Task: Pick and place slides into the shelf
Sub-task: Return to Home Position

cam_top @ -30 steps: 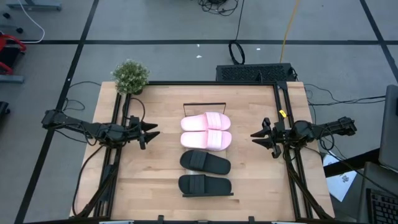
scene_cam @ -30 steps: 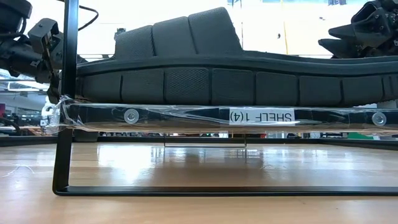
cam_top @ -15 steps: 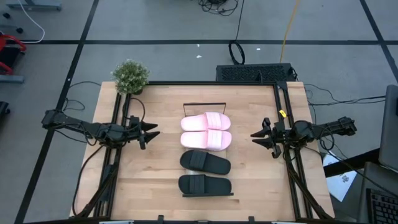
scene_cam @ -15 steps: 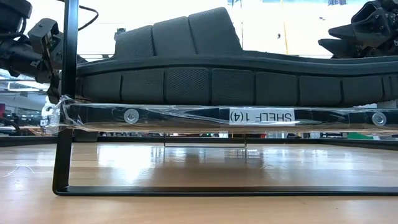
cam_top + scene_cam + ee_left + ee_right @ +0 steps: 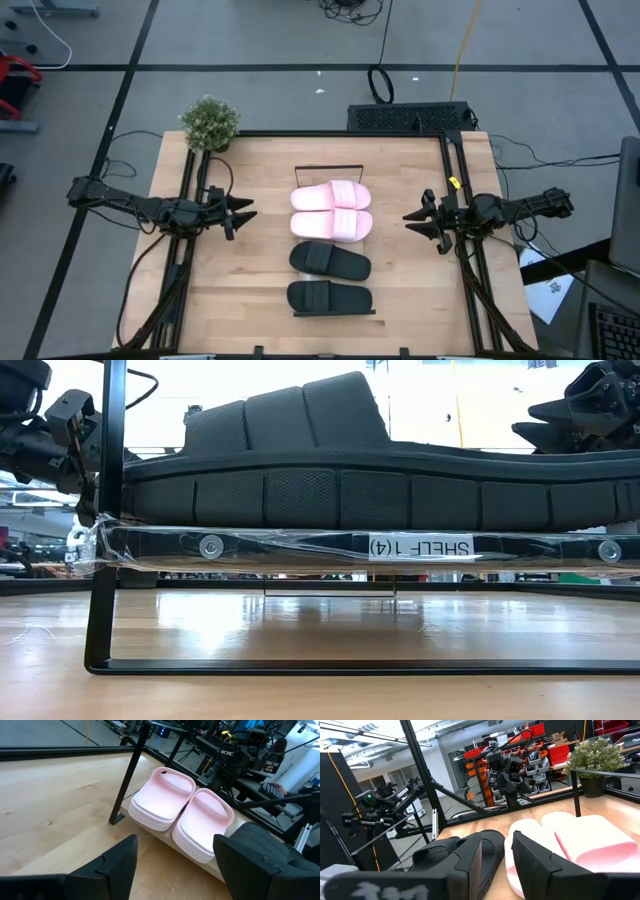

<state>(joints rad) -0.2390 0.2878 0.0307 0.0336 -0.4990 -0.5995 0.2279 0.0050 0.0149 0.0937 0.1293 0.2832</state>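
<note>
Four slides lie side by side on the shelf in the table's middle: two pale pink ones [image 5: 332, 196] [image 5: 332, 224] at the far end and two black ones [image 5: 330, 261] [image 5: 330, 297] at the near end, all resting on their soles. The shelf's board [image 5: 250, 546] is carried by thin black bars [image 5: 105, 560]. My left gripper [image 5: 245, 210] [image 5: 175, 845] hovers left of the pink slides, open and pointing at them. My right gripper [image 5: 410, 219] [image 5: 496, 840] hovers right of the slides with a narrow gap between its fingers and nothing in it.
A small potted plant [image 5: 210, 122] stands at the table's far left corner. Black frame rails [image 5: 185, 270] [image 5: 470, 290] run along the table's left and right sides. Bare tabletop [image 5: 400, 280] lies between each gripper and the shelf.
</note>
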